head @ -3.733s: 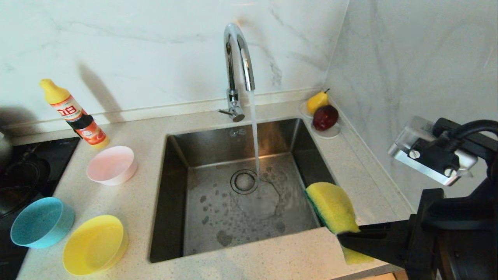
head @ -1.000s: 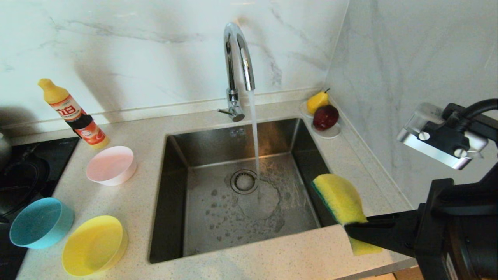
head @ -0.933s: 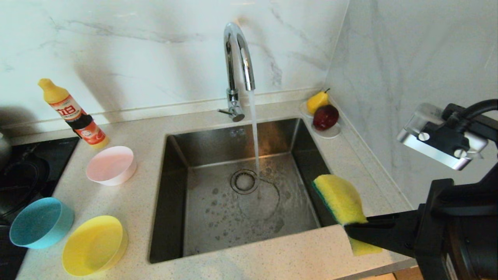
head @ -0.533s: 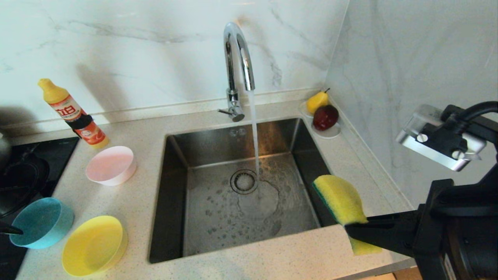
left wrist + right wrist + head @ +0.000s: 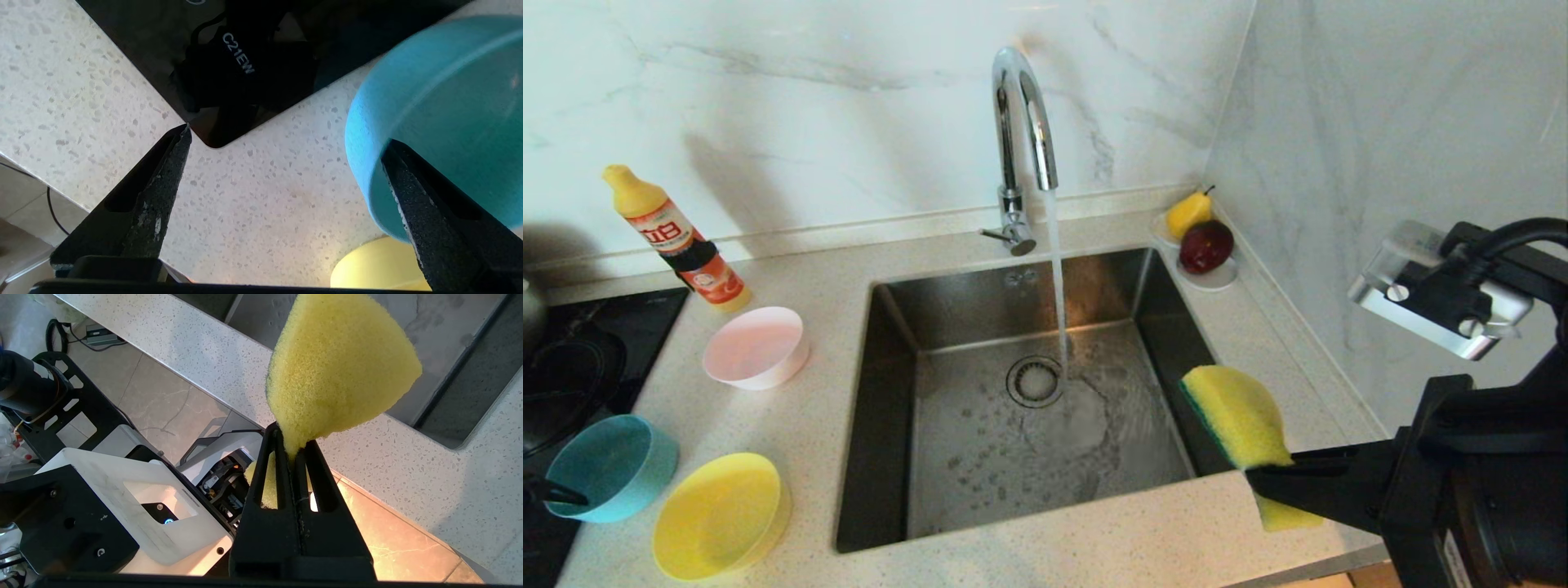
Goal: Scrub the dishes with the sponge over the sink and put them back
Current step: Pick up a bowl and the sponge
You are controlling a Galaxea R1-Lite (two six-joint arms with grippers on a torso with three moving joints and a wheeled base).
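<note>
Three bowls stand on the counter left of the sink (image 5: 890,392): pink (image 5: 757,347), blue (image 5: 609,465) and yellow (image 5: 719,514). My left gripper (image 5: 286,134) is open beside the blue bowl (image 5: 441,102). One of its fingers (image 5: 425,212) shows against the bowl's wall, the other over bare counter, and nothing is held. In the head view only a fingertip (image 5: 556,492) shows at that bowl. My right gripper (image 5: 1258,486) is shut on the yellow sponge (image 5: 1237,416) above the sink's near right corner. The sponge (image 5: 339,371) sticks out past the right gripper (image 5: 292,445).
Water runs from the chrome tap (image 5: 1021,122) onto the sink floor by the drain (image 5: 1035,380). A detergent bottle (image 5: 678,241) stands at the back left by the black hob (image 5: 572,359). A saucer (image 5: 1215,279) with a pear and an apple sits in the back right corner.
A finger of my left gripper has come into the head view at the blue bowl's near left side. The right gripper with the sponge has stayed almost still.
</note>
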